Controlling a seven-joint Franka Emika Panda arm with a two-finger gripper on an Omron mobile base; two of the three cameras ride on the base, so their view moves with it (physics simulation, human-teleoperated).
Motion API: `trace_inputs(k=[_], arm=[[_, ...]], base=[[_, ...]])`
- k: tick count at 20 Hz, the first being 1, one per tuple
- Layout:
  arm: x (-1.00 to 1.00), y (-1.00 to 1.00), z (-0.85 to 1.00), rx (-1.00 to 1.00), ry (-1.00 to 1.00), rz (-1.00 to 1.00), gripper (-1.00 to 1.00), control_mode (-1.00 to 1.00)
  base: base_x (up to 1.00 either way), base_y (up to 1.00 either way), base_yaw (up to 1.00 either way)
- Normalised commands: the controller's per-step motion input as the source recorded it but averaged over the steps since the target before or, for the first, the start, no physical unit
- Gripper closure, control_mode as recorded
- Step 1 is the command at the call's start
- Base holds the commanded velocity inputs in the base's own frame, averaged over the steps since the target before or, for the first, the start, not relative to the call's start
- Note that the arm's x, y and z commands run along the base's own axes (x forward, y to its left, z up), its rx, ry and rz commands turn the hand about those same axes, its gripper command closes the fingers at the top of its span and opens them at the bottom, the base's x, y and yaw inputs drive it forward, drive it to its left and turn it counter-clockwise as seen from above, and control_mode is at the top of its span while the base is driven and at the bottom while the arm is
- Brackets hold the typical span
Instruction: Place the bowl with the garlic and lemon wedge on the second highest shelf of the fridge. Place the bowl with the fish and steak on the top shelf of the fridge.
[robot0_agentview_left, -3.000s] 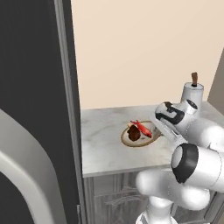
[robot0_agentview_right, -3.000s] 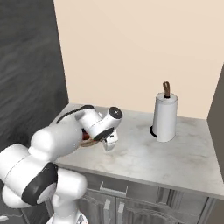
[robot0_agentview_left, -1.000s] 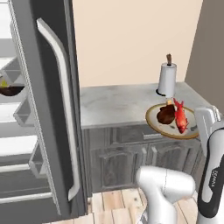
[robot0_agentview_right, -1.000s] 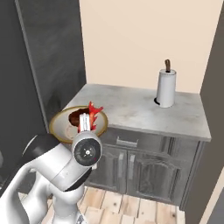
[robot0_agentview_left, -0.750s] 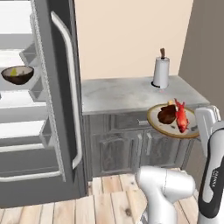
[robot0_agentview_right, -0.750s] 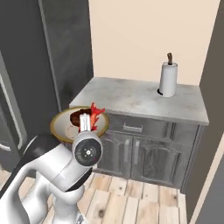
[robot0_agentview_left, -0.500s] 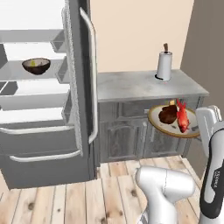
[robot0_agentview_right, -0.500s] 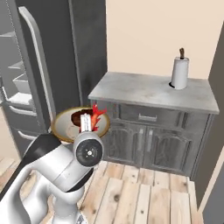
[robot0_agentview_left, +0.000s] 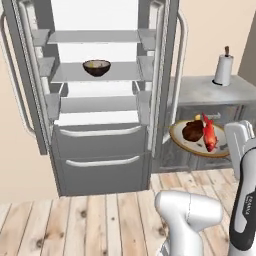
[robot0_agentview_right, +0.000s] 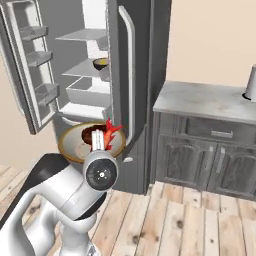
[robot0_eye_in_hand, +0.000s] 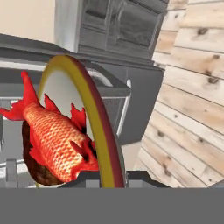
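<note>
In the left base view we see the tall dark grey fridge (robot0_agentview_left: 95, 95) open at left, a small dark bowl (robot0_agentview_left: 96, 67) centred on its second pale shelf (robot0_agentview_left: 97, 74). At right, our gripper (robot0_agentview_left: 231, 150) is clamped on the rim of a shallow brown-rimmed bowl (robot0_agentview_left: 186, 145) carrying the dark brown steak (robot0_agentview_left: 192, 131) and red-orange fish (robot0_agentview_left: 209, 135). The hand view gives the fish's scales (robot0_eye_in_hand: 57, 140) close up. The right base view adds the grey counter cabinet (robot0_agentview_right: 205, 150) at right.
</note>
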Motion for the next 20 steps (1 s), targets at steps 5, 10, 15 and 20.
trace_inputs(k=[5,10,15,20], arm=[[0.0,0.0,0.0,0.0,0.0,0.0,1.0,1.0],[0.0,0.0,0.0,0.0,0.0,0.0,1.0,1.0],[0.0,0.0,0.0,0.0,0.0,0.0,1.0,1.0],[0.0,0.0,0.0,0.0,0.0,0.0,1.0,1.0]], base=[[0.59,1.0,0.0],[0.91,0.94,-0.02],[0.81,0.24,-0.08],[0.57,-0.02,-0.02]])
